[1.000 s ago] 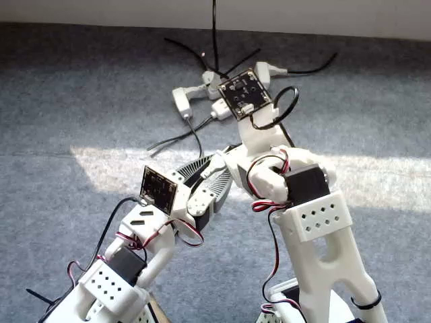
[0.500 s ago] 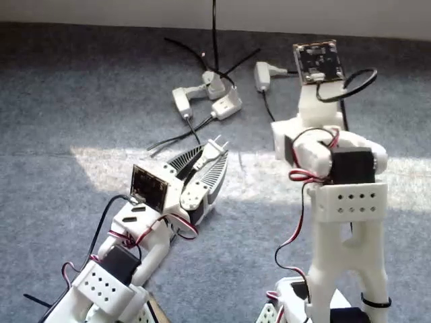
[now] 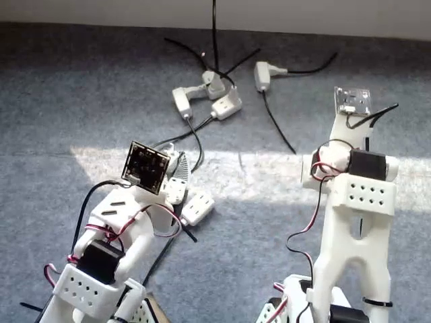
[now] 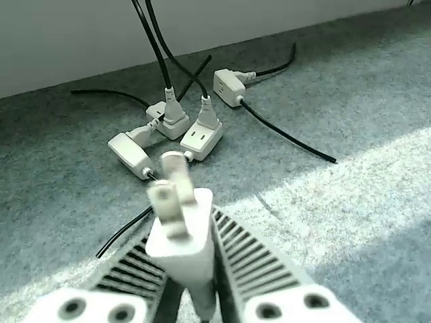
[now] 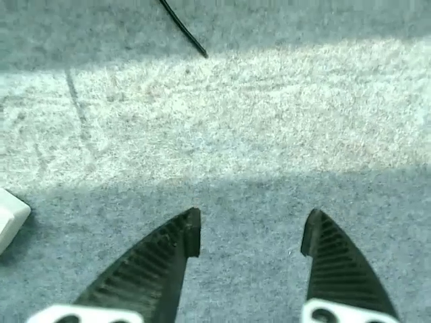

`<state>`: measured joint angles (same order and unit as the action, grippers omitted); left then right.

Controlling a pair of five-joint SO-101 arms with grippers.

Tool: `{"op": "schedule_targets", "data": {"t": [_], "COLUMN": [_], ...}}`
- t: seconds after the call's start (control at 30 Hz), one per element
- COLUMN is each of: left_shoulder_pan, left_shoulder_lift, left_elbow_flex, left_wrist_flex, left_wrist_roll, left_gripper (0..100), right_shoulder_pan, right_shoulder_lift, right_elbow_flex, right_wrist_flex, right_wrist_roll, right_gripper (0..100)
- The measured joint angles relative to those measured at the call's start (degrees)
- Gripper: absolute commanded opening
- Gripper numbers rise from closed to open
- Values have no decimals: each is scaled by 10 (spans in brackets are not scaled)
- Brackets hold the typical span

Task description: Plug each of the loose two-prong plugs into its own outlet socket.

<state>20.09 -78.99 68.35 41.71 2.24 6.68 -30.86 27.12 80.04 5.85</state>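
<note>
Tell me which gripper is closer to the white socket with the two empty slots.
Left. The left gripper, shut on a two-prong plug, faces the socket across the carpet; the right gripper hangs open over carpet farther off to the side.

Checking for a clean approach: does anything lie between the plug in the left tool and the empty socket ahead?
Yes: black cables lie on the carpet between the plug and the empty socket.

Left gripper (image 4: 183, 232) clamped a white plastic two-prong plug (image 4: 178, 242) between its black ribbed fingers (image 4: 252, 252), prongs aimed away from the camera. Beyond, on grey carpet (image 4: 350, 101), lay white socket blocks (image 4: 201, 134) on black cords (image 4: 286, 134).
</note>
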Motion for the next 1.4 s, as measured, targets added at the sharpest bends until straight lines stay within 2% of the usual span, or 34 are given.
{"op": "schedule_targets", "data": {"t": [0.17, 0.4, 0.53, 0.77, 0.9, 1.13, 1.4], "left_shoulder_pan": [18, 151, 218, 222, 222, 225, 229], "left_shoulder_lift": [0, 0, 0, 0, -1, -1, -1], "left_elbow_flex": [0, 69, 127, 208, 230, 233, 236], "left_wrist_flex": [4, -47, -80, -87, -88, -89, -89], "left_wrist_roll": [-8, -10, -11, -11, -55, -81, -82], "left_gripper": [9, 9, 13, 14, 17, 214, 225], "right_shoulder_pan": [5, 47, 85, 123, 124, 124, 122], "right_shoulder_lift": [0, 0, 0, 0, 0, 0, 0], "right_elbow_flex": [5, -9, -22, -22, -22, -22, -22], "right_wrist_flex": [-4, -4, -4, -4, -4, -8, -8], "right_wrist_roll": [0, 2, 36, 76, 78, 78, 78], "right_gripper": [245, 245, 245, 245, 245, 245, 245]}}
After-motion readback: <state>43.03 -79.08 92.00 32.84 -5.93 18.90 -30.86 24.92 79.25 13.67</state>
